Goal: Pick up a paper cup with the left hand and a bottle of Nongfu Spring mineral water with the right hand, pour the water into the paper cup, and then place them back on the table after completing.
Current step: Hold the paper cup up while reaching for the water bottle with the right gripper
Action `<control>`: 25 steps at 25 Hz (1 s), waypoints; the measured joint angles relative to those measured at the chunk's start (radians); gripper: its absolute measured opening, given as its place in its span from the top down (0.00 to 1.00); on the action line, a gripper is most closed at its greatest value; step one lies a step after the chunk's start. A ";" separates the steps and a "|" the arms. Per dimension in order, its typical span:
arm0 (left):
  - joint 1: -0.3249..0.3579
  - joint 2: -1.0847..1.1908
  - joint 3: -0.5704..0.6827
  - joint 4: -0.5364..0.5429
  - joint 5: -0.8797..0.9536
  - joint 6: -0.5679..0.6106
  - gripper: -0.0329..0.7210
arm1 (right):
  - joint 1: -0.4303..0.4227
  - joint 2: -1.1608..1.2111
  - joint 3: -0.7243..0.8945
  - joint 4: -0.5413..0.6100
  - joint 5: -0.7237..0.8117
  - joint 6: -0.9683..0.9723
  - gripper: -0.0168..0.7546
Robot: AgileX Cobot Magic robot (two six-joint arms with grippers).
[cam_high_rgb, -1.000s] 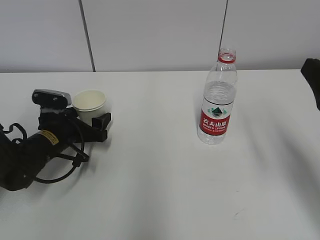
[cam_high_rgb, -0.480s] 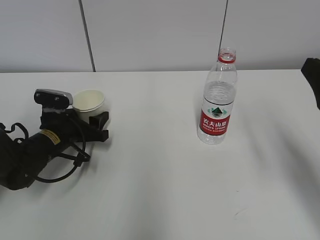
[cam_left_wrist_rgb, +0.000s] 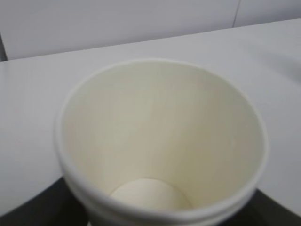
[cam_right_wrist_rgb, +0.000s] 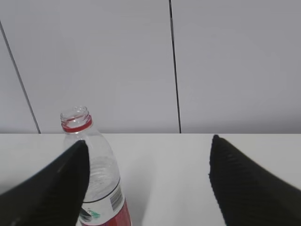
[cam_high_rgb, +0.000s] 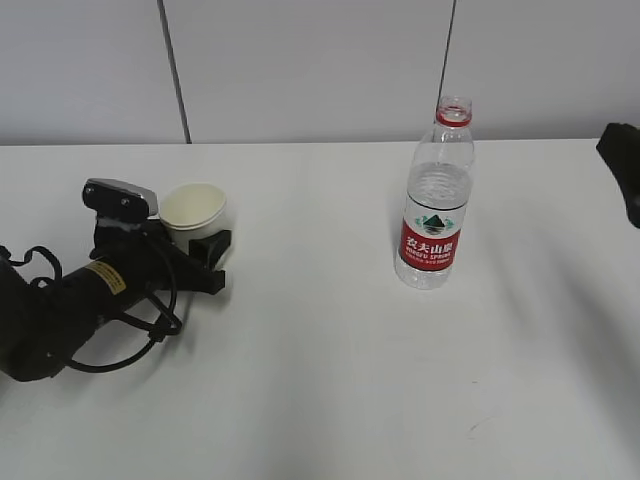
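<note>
A: Start with the left hand (cam_high_rgb: 196,252). What are its jaws doing?

B: They sit on either side of the paper cup (cam_high_rgb: 193,208), low on its wall. One black finger (cam_high_rgb: 212,247) shows in front of the cup in the exterior view, and in the left wrist view dark finger shapes flank the cup's base at the bottom corners. I cannot tell whether they actually press on it.

A: And the cup itself?

B: Upright, at the left of the table (cam_high_rgb: 320,380), its mouth open to the camera. The left wrist view looks straight into it; the pale inside (cam_left_wrist_rgb: 160,141) looks dry, with nothing in it.

A: The right hand (cam_right_wrist_rgb: 148,188)?

B: Its jaws stand wide apart with nothing between them. In the right wrist view the two dark fingers (cam_right_wrist_rgb: 244,183) frame the lower corners, and the bottle (cam_high_rgb: 436,195) stands beyond, just behind the left-side finger. In the exterior view only a black edge of that arm shows at the far right, well apart from the bottle.

A: The bottle's condition?

B: Upright on the table right of centre, uncapped, with a red ring at the neck and a red label (cam_high_rgb: 431,244). The water (cam_high_rgb: 437,190) reaches up near the shoulder.
</note>
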 joint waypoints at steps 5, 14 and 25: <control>0.000 0.000 0.000 0.050 -0.002 0.000 0.38 | 0.000 0.094 0.000 0.000 -0.013 0.000 0.22; 0.000 0.000 0.000 0.055 -0.003 0.000 0.38 | 0.000 0.316 -0.019 -0.142 -0.179 0.029 0.18; 0.000 0.000 0.000 0.062 -0.003 0.000 0.38 | 0.000 0.634 -0.141 -0.247 -0.298 0.072 0.12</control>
